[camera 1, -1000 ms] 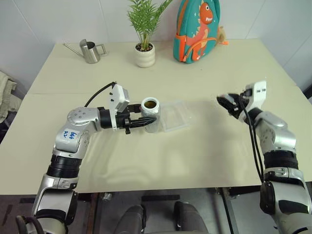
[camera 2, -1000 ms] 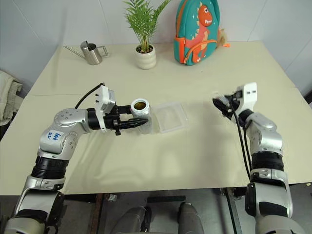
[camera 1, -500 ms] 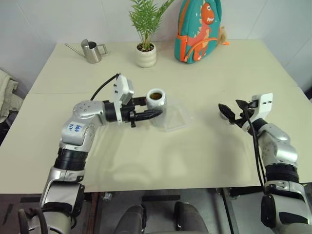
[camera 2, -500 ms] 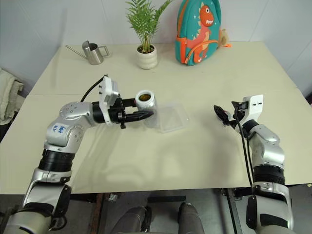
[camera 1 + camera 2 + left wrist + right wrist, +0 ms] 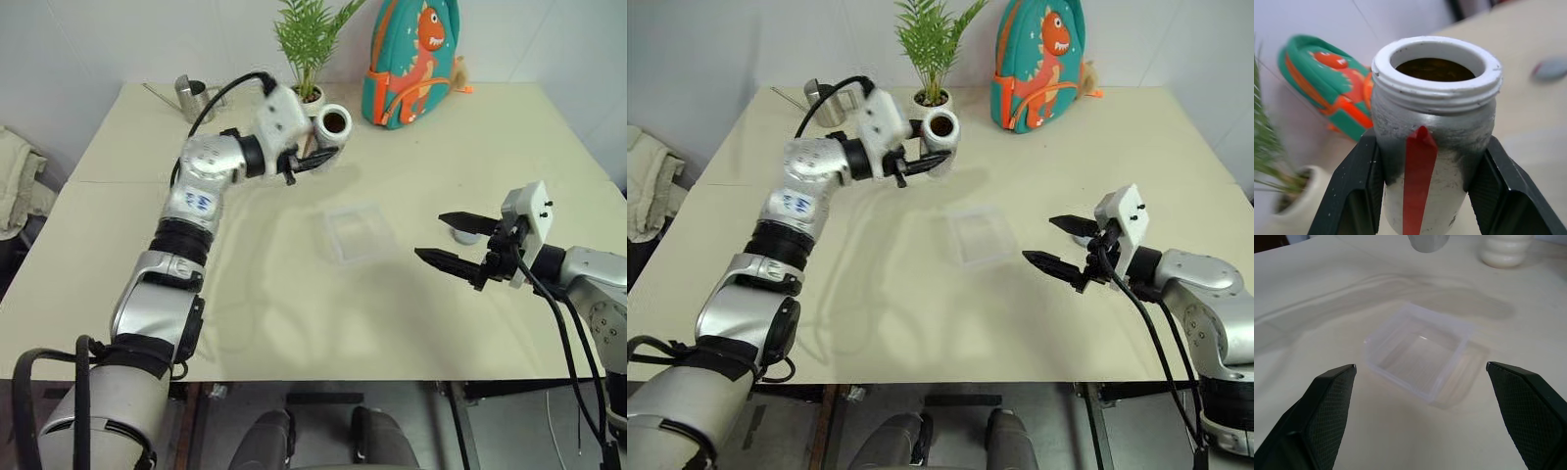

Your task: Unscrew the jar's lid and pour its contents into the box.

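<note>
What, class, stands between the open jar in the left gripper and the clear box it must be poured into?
Nothing visible: the jar is held in the air, beyond the box, with bare table between.

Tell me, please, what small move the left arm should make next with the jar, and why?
Probably bring the jar back over the box before tipping. The left gripper holds it open, lid off, contents inside, raised near the plant pot, while the box lies apart, nearer the open right gripper.
</note>
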